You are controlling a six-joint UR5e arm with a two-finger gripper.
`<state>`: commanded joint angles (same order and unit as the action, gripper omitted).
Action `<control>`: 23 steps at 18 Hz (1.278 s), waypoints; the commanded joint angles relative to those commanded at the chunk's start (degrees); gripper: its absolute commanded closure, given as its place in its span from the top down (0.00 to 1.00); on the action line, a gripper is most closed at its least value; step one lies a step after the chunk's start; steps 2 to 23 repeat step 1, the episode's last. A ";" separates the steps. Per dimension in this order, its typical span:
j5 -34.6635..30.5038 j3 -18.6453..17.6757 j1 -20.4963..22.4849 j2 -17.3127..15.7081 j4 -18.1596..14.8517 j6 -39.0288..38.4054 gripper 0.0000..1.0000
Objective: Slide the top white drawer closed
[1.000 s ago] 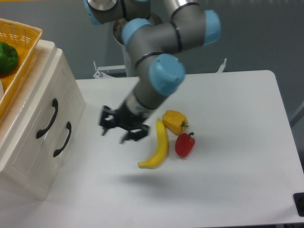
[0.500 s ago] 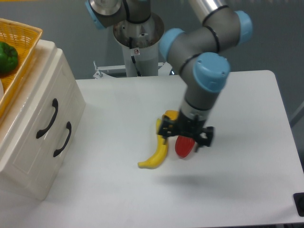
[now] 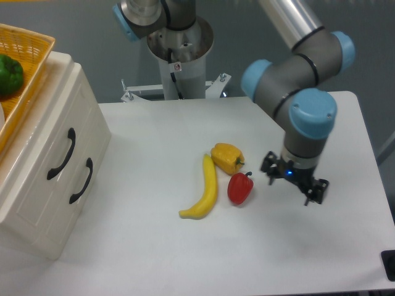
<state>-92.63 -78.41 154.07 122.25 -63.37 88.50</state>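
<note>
**Q:** While you hang over the right part of the worktop [image 3: 185, 259], how do your jaws [image 3: 294, 183] stand?

**Me:** They point down at the white surface, spread apart, with nothing between them. One fingertip [image 3: 269, 168] shows on the side toward the fruit, the other on the far side, lower in the picture. The tips do not touch the worktop but hang well above it.

**Q:** Where is the top white drawer?

**Me:** The top white drawer [image 3: 58, 132] sits well apart from my jaws, across the whole worktop at its left end. It is the upper of two fronts in the cream cabinet [image 3: 37, 222], and its curved black handle [image 3: 61, 155] lies above and a little behind the handle of the lower drawer [image 3: 81, 181]. Its front appears to lie level with the lower front, with no gap visible around it.

**Q:** What lies between you and it?

**Me:** Three pieces of fruit. Nearest my jaws, just to the cabinet side of them, is a red pepper [image 3: 240, 188]. Beyond it and slightly farther back is a yellow pepper [image 3: 227, 158], close to the red one. A banana [image 3: 205, 190] lies next on that same side, its upper end beside the yellow pepper.

**Q:** Anything on the cabinet?

**Me:** A yellow basket [image 3: 28, 55] rests on its top, far from my jaws, holding a green pepper [image 3: 9, 74] at the picture's left edge.
</note>
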 joint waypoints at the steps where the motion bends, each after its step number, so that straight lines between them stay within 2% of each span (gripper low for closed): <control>1: -0.35 0.97 0.18 1.14 -0.09 0.10 1.00; 23: -0.35 0.97 0.18 1.14 -0.09 0.10 1.00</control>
